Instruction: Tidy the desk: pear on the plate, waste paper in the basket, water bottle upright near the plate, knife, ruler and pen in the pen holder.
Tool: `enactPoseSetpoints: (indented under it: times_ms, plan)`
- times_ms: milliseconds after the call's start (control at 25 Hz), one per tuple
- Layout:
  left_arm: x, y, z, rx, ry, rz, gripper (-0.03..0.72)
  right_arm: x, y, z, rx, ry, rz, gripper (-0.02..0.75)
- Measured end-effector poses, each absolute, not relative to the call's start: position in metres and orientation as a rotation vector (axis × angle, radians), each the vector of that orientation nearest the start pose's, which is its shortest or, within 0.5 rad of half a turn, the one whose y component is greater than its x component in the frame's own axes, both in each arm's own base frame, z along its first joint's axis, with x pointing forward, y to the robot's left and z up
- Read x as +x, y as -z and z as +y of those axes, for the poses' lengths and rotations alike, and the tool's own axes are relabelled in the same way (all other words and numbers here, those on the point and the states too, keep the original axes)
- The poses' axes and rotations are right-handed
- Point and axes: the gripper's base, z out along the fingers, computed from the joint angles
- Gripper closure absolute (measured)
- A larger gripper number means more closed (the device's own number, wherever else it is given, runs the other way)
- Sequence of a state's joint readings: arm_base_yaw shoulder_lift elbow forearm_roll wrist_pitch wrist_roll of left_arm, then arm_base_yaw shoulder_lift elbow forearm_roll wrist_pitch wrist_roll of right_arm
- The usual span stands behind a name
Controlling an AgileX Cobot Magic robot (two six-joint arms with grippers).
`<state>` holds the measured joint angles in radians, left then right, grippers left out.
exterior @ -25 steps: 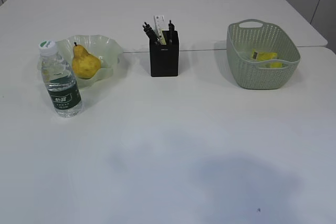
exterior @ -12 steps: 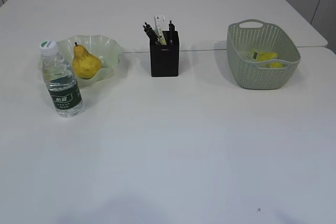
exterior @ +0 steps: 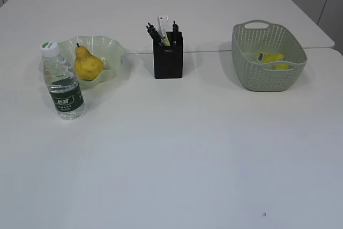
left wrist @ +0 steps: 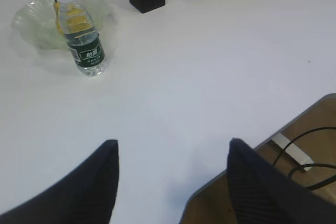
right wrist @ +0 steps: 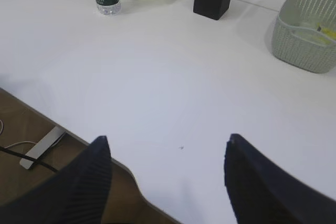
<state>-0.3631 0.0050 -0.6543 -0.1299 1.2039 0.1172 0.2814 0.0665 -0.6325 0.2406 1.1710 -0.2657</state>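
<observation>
The yellow pear (exterior: 88, 64) sits on the pale green wavy plate (exterior: 110, 46). The water bottle (exterior: 62, 82) stands upright just in front of the plate; it also shows in the left wrist view (left wrist: 81, 32). The black pen holder (exterior: 168, 56) holds several pens and a clear ruler (exterior: 162, 27). Yellow waste paper (exterior: 269, 57) lies inside the sage-green basket (exterior: 266, 76). Neither gripper shows in the exterior view. My left gripper (left wrist: 172, 145) is open and empty above the desk's near edge. My right gripper (right wrist: 167, 142) is open and empty too.
The white desk (exterior: 177, 148) spreads wide in front of the objects. Both wrist views show the desk's front edge with brown floor and cables (left wrist: 302, 153) beyond it. A seam (exterior: 214, 51) runs across the tabletop behind the holder.
A large dark shadow on the near part of the desk has faded away over the last second. The objects have not moved.
</observation>
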Motion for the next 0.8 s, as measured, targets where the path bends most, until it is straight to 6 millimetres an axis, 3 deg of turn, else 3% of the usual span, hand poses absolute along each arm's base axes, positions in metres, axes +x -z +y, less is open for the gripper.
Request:
enactPoseSetpoints:
  times_ms: [360,800]
  plan:
    - [-0.012,-0.276,-0.006,0.534,0.267,2.042,0.232,-0.021,-0.273,0.017,-0.607,-0.327,2.029,0.239]
    - [-0.010,-0.275,-0.004,0.532,0.229,2.039,0.232,-0.016,-0.268,0.010,-0.553,-0.238,2.065,0.239]
